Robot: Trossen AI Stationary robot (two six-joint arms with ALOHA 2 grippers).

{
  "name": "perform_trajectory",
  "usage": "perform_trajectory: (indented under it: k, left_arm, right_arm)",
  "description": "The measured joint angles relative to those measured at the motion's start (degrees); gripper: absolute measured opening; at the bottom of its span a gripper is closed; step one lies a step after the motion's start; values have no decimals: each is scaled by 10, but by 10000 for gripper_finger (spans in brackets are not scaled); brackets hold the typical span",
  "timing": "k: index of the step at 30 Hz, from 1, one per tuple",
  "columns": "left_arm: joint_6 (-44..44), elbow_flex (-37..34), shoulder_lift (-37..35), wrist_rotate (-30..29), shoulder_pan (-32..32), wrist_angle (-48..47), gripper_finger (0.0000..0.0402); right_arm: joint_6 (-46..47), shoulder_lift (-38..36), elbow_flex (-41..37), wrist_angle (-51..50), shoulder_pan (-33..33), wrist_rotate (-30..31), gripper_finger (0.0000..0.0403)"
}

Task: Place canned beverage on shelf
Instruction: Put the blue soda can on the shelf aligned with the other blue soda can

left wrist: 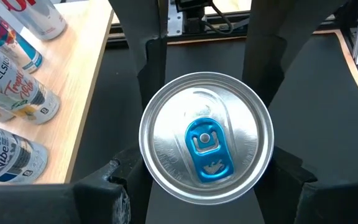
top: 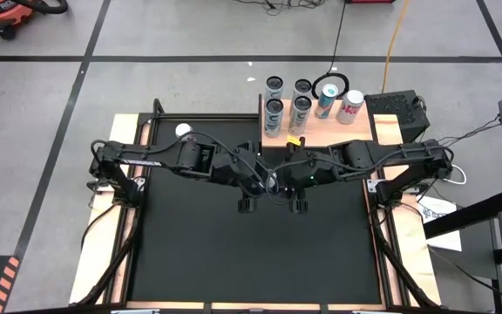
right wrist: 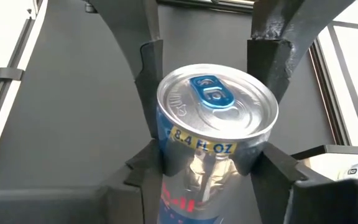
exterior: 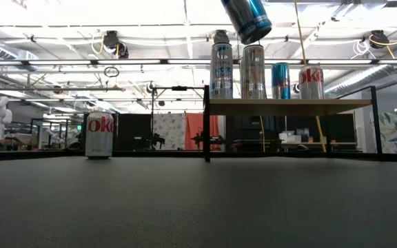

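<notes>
A small blue-and-silver can point(exterior: 247, 17) marked 8.4 FL OZ hangs tilted, high over the black mat point(top: 251, 253), with its top up and its blue tab showing point(left wrist: 207, 146). My left gripper point(left wrist: 207, 180) reaches in from the left and my right gripper point(right wrist: 210, 165) from the right. They meet at the mat's middle point(top: 274, 181), and both are shut on this one can. The arms hide the can in the high view. The light-wood shelf point(top: 321, 131) stands at the far edge and bears several upright cans. My left gripper pinches the can between its two fingers on opposite sides, close under the top rim point(left wrist: 143, 158). The fingers come from the table's left, across the can. The can is lifted clear of the mat. The rim hides how far down the fingers reach. My right gripper pinches the can's side wall between its two fingers, just below the "8.4 FL OZ" print point(right wrist: 166, 160). The fingers come from the table's right, across the can, opposite the left gripper's fingers point(right wrist: 149, 81). The can is clear of the mat, top up and tilted.
A white Diet Coke can point(top: 182, 130) stands on the mat at the far left, also seen in the low view point(exterior: 99, 134). The shelf's black legs point(exterior: 206, 124) rise from the mat. A yellow piece point(top: 293, 139) is on my right gripper, in front of the shelf's near edge. Bare wood shows at the shelf's near right point(top: 351, 131).
</notes>
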Motion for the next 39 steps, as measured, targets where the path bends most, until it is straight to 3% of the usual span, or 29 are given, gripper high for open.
perform_trajectory:
  k: [22,29,34,39]
  left_arm:
    - [2,1,0,-5,0,-6,230]
    - [21,2,-6,-14,0,-17,276]
    - [20,1,-24,-41,1,-20,281]
    - [28,1,-50,-42,-1,-27,282]
  right_arm:
    - [6,-16,-1,-12,-1,6,159]
    - [29,-56,-1,-55,-2,59,159]
    - [40,-82,-1,-76,-2,103,159]
    - [64,-124,-1,-130,-3,200,159]
